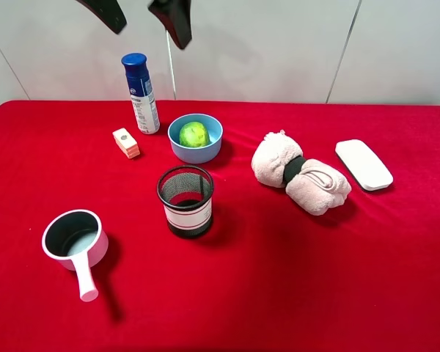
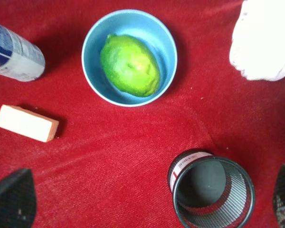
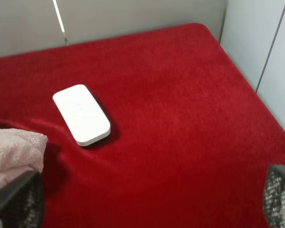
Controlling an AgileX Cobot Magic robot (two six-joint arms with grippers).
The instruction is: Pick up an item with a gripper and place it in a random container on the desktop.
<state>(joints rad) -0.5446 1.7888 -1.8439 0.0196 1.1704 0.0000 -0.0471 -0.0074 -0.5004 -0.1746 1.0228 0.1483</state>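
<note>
Lime-like, the small round green fruit lies inside the light blue round plastic bowl on the red cloth-covered surface, between a blue spray can and a rolled pink towel. The placement looks done. The left end effector hangs high above the bowl, spread wide and empty; the right end effector is also wide, holding nothing.

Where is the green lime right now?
The lime lies inside the light blue bowl, left of centre at the back of the exterior high view, between the spray can and the rolled towel.
</note>
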